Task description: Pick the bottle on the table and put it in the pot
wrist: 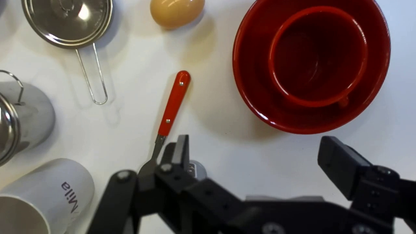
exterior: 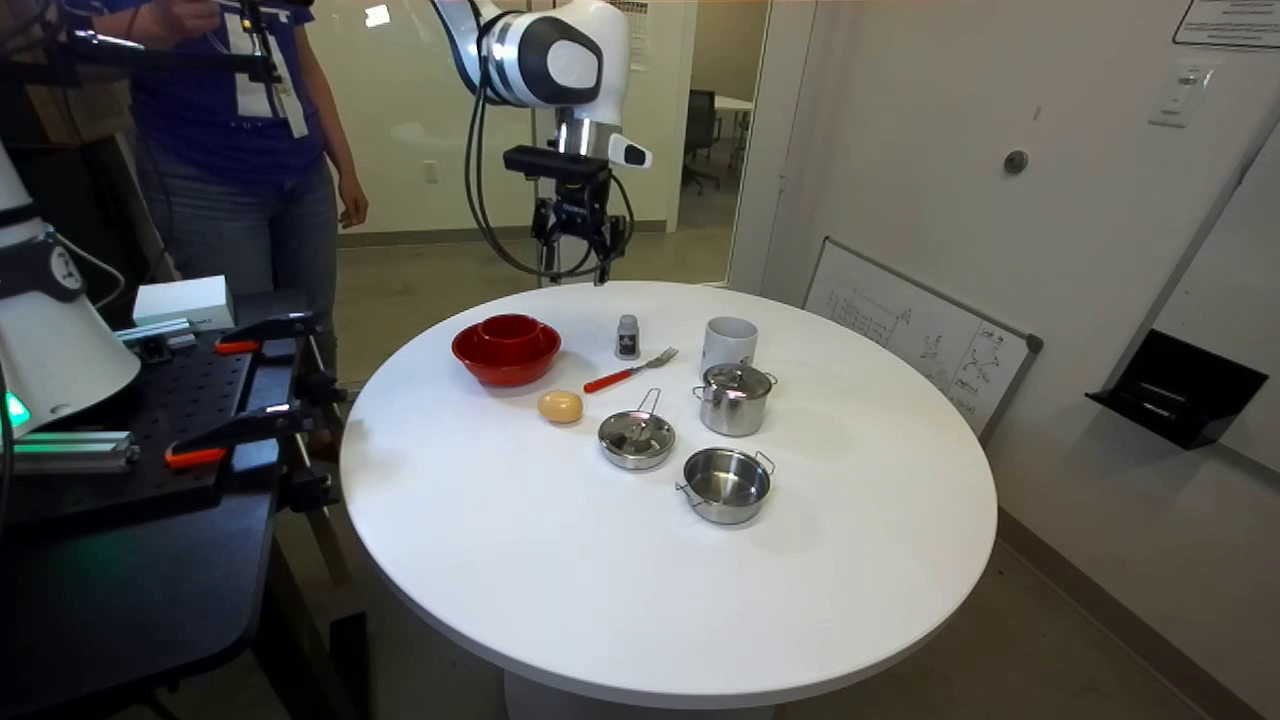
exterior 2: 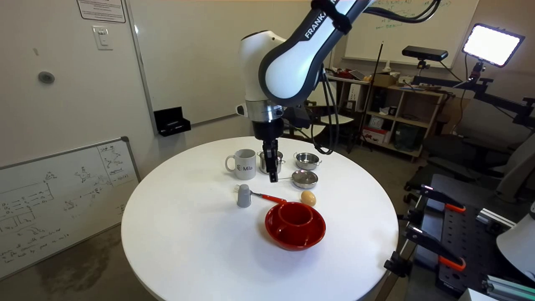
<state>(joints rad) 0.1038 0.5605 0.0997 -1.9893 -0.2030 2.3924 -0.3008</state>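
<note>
Hazards, wrist view, left to right:
- Steel pot (wrist: pixel 31 118), left edge of the frame, lid (wrist: pixel 5 133) on — your drop likely fails unless that comes off.
- White mug (wrist: pixel 55 182), lower left, near the pot; carry low and you may clip it.
- Red-handled fork (wrist: pixel 173 105), left of centre, beside the bottle (wrist: pixel 200 167); lower a finger (wrist: pixel 182 150) there and you could snag it.
- Red bowl (wrist: pixel 252 74), upper right; drift up the frame on descent and you could nudge its rim.

Placement, left to right:
- Bottle, lower centre, upright in both exterior views; appears lower than the jaws, partly hidden by the finger at frame left, off the middle of the gap — you probably need a leftward shift.
- Gripper (wrist: pixel 256 151), lower half, jaws wide, holding nothing.
</note>
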